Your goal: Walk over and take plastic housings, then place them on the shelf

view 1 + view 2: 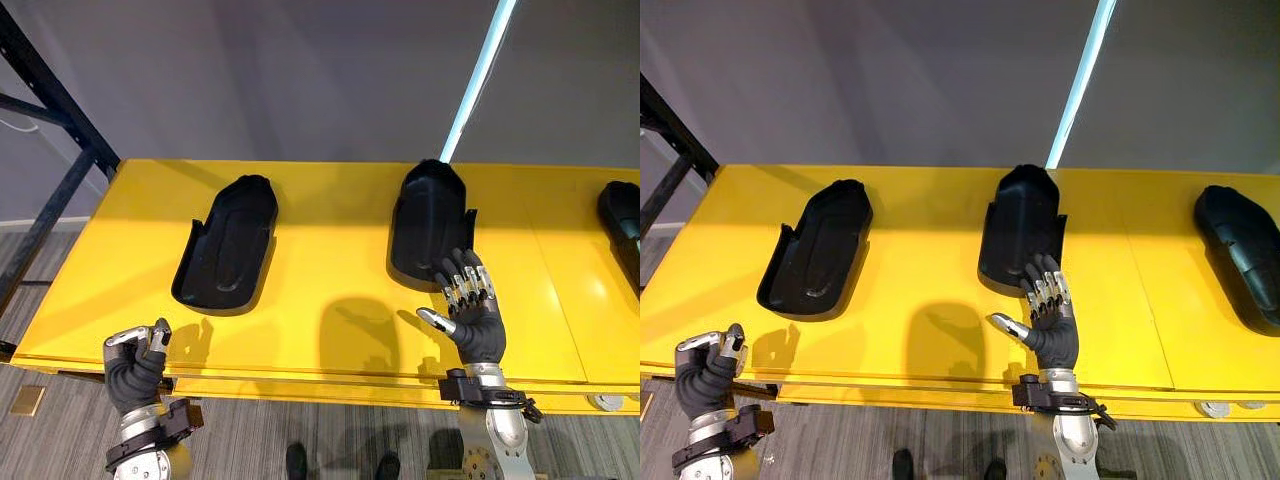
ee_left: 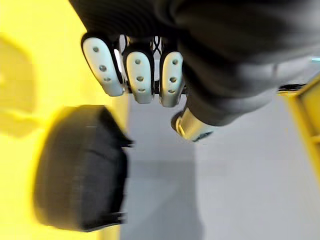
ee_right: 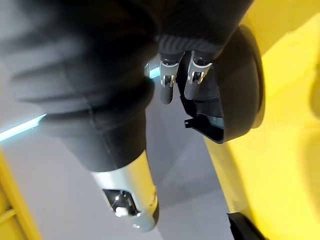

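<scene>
Right hand (image 1: 472, 325) stood upright over the yellow shelf (image 1: 330, 335), fingers straight and spread, holding nothing, tips right at the middle housing (image 1: 430, 215)'s near edge. Left hand (image 1: 135, 360) hung curled, empty, at the shelf's front edge, the left housing (image 1: 225, 245) lying beyond it.

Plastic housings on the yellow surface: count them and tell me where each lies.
3. The left housing lies at the left, the middle housing by the right robot hand, the right housing at the far right edge. Others may lie beyond the view.

Three black housings (image 1: 818, 252) (image 1: 1024, 232) (image 1: 1240, 248); one yellow shelf (image 1: 940, 330).
</scene>
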You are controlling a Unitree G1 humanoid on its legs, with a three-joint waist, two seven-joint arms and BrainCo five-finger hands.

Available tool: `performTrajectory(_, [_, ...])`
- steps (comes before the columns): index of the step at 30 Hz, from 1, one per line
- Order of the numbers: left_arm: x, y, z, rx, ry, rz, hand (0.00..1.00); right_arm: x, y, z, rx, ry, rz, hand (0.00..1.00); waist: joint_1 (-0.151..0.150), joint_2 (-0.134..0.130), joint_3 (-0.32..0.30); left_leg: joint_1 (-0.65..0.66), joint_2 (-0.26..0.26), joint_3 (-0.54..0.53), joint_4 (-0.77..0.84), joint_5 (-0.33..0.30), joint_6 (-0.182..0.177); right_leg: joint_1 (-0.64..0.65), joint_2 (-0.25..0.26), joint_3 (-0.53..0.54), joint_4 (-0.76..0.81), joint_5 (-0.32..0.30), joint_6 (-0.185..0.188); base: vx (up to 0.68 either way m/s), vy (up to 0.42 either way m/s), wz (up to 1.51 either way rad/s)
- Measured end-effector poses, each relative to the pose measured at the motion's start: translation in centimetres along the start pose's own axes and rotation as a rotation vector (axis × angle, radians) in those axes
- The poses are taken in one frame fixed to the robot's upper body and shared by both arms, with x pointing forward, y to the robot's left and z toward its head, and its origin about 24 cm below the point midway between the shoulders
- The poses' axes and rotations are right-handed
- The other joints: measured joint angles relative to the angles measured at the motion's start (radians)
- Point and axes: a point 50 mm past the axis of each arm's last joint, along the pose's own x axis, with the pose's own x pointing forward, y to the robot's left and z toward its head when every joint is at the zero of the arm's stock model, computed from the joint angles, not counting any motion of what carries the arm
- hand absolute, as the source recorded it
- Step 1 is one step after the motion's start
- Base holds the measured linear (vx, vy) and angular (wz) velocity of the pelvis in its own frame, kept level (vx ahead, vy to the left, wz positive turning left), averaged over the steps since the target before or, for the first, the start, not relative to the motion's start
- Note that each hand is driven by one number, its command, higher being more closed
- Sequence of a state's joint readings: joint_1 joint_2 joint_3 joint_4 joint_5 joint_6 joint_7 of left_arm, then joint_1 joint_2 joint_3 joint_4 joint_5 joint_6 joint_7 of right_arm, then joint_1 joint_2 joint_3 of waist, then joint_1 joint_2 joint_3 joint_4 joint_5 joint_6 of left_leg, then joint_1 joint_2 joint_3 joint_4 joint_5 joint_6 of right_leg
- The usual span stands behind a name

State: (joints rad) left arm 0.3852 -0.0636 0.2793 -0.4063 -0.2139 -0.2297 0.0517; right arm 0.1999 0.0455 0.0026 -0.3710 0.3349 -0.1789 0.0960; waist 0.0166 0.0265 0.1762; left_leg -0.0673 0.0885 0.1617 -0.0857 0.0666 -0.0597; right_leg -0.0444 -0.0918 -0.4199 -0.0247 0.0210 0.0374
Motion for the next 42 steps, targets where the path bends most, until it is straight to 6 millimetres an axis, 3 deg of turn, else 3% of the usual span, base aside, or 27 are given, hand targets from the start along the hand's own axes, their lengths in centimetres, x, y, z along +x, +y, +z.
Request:
performTrajectory(7, [2.4, -1.6, -1.3, -0.023, 0.008, -0.055, 1.0, 0.2, 0.1, 0.1, 0.002, -0.011, -0.01, 0.0, -0.004, -0.016, 0.034, -0.026, 0.001, 0.023, 0.0, -0.001, -0.001, -0.041, -0.001, 0.023, 0.006, 0.0, 0.0, 0.0, 0.003, -0.08])
performTrajectory(15, [4.6, -2.2, -1.1, -0.02, -0.032, -0.055, 1.0, 0.4, 0.6, 0.0, 0.018, -0.012, 0.002, 0.0, -0.028, -0.029, 0.051, -0.038, 0.003, 0.071, 0.0, -0.005, -0.004, -0.081, 0.001, 0.066, 0.014, 0.001, 0.0, 0.0, -0.009, -0.17])
performTrajectory(22, [5.8, -2.6, -0.9, -0.041, -0.064, -0.056, 1.0, 0.4, 0.9, -0.1, 0.035, -0.009, 0.013, 0.0, -0.027, -0.031, 0.052, -0.031, 0.008, 0.113, 0.0, -0.014, -0.009, -0.094, 0.006, 0.106, 0.014, 0.001, -0.001, 0.01, -0.015, -0.17])
performTrajectory(29, [6.0, -2.8, -0.9, -0.066, -0.069, -0.058, 1.0, 0.4, 0.9, -0.1, 0.035, -0.009, 0.015, 0.0, -0.028, -0.03, 0.053, -0.027, 0.008, 0.115, 0.0, -0.015, -0.009, -0.091, 0.007, 0.108, 0.014, 0.001, -0.001, 0.0, -0.003, -0.01])
performTrajectory(32, [4.2, -2.5, 0.9, -0.116, -0.114, -0.057, 1.0, 0.5, 0.9, 0.0, 0.034, -0.012, 0.015, 0.0, -0.035, -0.028, 0.056, -0.003, 0.008, 0.114, 0.0, -0.023, -0.008, -0.067, 0.007, 0.107, 0.01, 0.0, 0.0, 0.0, 0.0, 0.0])
performTrajectory(33, [3.2, -2.3, 2.9, -0.151, -0.178, -0.077, 0.0, 0.5, 0.9, 0.0, 0.032, -0.014, 0.013, 0.0, -0.035, -0.028, 0.056, 0.017, 0.008, 0.114, 0.0, -0.029, -0.008, -0.043, 0.008, 0.107, 0.002, 0.0, 0.0, 0.0, 0.0, 0.0])
performTrajectory(39, [1.5, -2.3, 8.9, -0.287, -0.455, -0.185, 0.0, 1.4, 0.4, 0.9, 0.003, -0.066, 0.018, 0.0, -0.026, -0.014, 0.052, 0.076, 0.003, 0.067, 0.0, -0.032, -0.008, 0.045, 0.003, 0.064, -0.002, -0.013, 0.01, 0.0, -0.004, 0.21])
performTrajectory(42, [1.1, -2.2, 9.9, -0.328, -0.525, -0.17, 0.0, 2.0, -0.1, 1.7, -0.031, -0.11, 0.004, 0.0, -0.023, -0.005, 0.036, 0.1, 0.001, 0.042, 0.0, -0.031, -0.008, 0.082, 0.001, 0.047, -0.002, -0.016, 0.011, -0.03, 0.002, 0.27])
